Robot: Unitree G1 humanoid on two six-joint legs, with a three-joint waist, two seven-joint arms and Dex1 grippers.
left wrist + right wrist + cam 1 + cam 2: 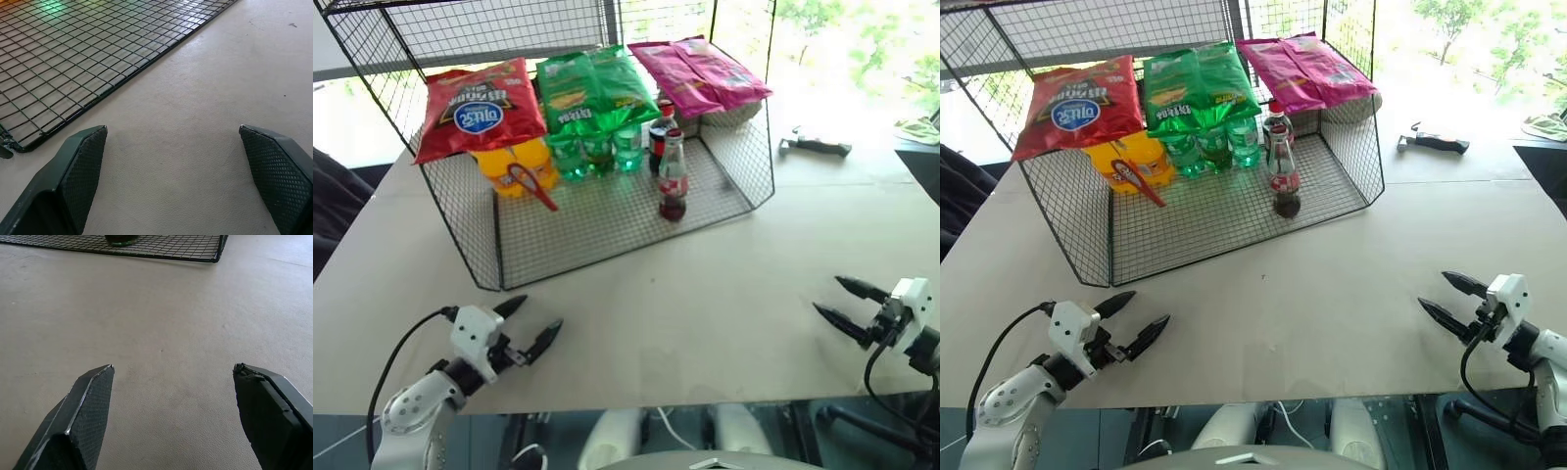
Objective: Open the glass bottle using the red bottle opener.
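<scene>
Glass bottle (673,177) upright on the wire rack's (607,230) mesh floor, right of centre, just in front of a wider dark cola bottle (659,132). Red bottle opener (530,185) leaning against the orange bottles (514,162) at the left. Left gripper (532,327) and right gripper (840,303) spread wide, empty, low over the near table (705,294), the left one close to the rack's near corner.
</scene>
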